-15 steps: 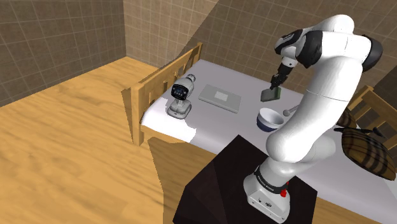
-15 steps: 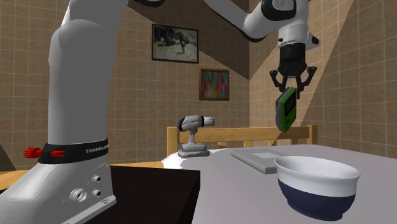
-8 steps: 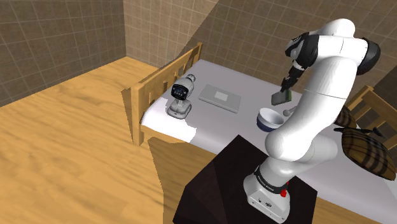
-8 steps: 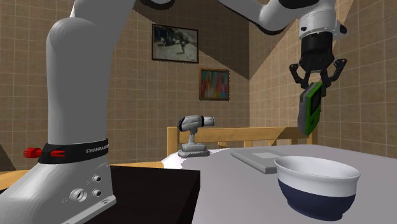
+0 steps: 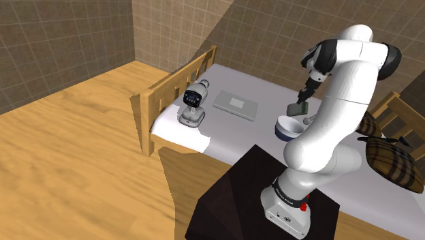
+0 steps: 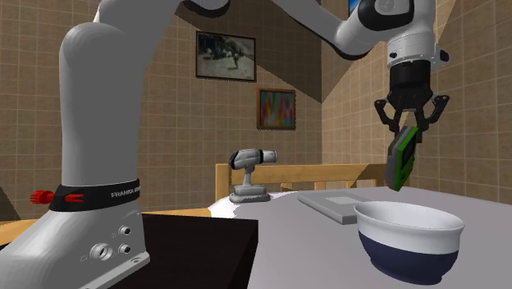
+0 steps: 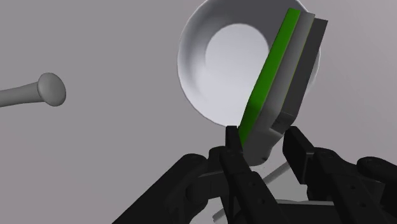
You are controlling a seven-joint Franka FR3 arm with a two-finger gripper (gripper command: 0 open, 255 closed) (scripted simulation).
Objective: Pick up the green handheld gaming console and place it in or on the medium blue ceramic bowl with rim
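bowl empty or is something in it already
Empty: in the wrist view the bowl shows a bare white inside, and the green console hangs above it, clasped in the gripper.

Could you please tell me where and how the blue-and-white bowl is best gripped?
Probably by the rim of the bowl, coming straight down from above, one finger inside the wall and one outside: it stands upright and open, and its body looks too wide to span. The gripper holds the green console.
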